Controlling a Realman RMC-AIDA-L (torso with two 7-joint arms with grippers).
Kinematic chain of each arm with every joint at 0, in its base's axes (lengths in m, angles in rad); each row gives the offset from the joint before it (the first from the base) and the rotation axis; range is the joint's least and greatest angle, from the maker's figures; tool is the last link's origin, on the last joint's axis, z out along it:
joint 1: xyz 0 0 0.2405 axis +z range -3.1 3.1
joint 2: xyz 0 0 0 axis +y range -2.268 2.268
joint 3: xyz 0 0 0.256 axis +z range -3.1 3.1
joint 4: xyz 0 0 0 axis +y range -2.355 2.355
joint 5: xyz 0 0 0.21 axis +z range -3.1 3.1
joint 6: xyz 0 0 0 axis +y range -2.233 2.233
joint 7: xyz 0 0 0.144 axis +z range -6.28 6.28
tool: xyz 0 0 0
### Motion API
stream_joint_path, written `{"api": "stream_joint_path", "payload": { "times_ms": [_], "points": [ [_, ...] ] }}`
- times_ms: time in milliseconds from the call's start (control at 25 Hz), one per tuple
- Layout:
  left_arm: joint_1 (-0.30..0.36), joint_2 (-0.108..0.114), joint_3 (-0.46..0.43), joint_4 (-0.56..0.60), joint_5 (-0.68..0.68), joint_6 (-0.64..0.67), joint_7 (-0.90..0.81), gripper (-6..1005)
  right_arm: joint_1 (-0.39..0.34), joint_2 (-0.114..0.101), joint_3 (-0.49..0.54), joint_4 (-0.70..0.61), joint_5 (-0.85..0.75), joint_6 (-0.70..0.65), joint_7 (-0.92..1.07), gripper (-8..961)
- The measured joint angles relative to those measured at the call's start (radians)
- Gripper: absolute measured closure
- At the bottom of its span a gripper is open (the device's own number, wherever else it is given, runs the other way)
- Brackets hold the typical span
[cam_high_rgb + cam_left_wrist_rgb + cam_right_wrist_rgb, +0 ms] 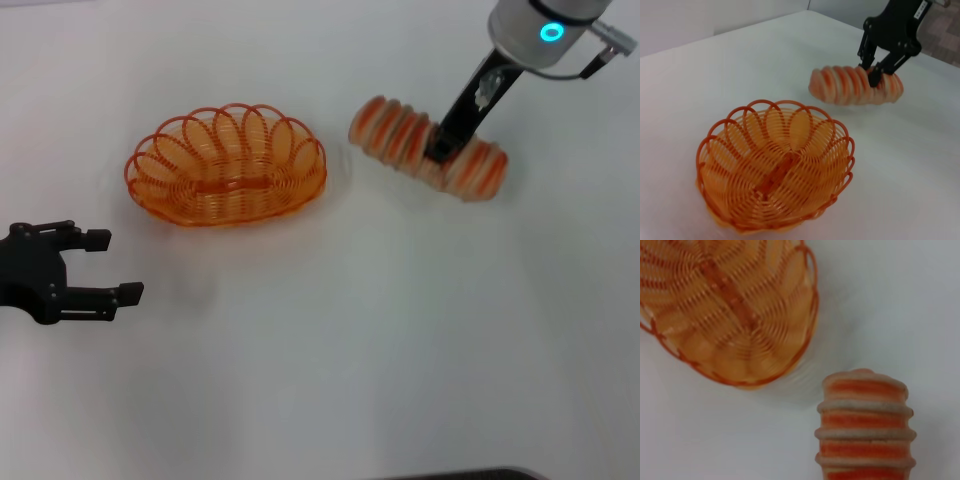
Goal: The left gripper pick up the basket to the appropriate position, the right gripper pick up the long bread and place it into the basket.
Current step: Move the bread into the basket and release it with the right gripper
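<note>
The bread (428, 150) is seen to the right of the basket (228, 165), near it but apart, with its long axis running across the table (330, 350). It is gripped around its middle by the right gripper (440, 152), whose fingers are closed on either side of the loaf, as shown in the left wrist view (874, 75). Whether the bread rests on the table or is raised just above it cannot be told. In the right wrist view one rounded end of the bread (865, 430) is shown close to the basket rim (807, 340), not touching it.

The basket stands upright on the table, with nothing inside it (775, 170).

The left gripper (105, 267) is held low at the robot's left, below and left of the basket in the head view and well apart from it. Its fingers are spread wide, and nothing is held between them.
</note>
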Motion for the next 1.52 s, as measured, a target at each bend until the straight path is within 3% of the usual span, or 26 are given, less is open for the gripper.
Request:
{"api": "stream_joint_path", "payload": {
  "times_ms": [440,640,920,1240,1520],
  "points": [
    [-0.004,0.005,-0.001,0.005,0.0,0.001,-0.009,124,0.075,-0.05,0.14,-0.021,-0.003,-0.062,-0.099,705],
    [-0.004,0.006,-0.002,0.008,0.0,0.008,-0.011,125,0.1,-0.056,0.145,-0.024,-0.004,-0.066,-0.119,702],
    [-0.004,0.007,-0.003,0.014,0.0,0.019,-0.014,125,0.122,-0.039,0.143,-0.024,0.013,-0.061,-0.228,701],
    [-0.002,0.007,-0.003,0.014,0.0,0.028,-0.011,125,0.14,0.021,0.128,-0.024,0.034,-0.054,-0.483,700],
    [0.003,0.005,-0.003,0.014,0.0,0.031,-0.012,125,0.148,0.028,0.084,-0.019,0.135,-0.01,-0.652,703]
  ]
}}
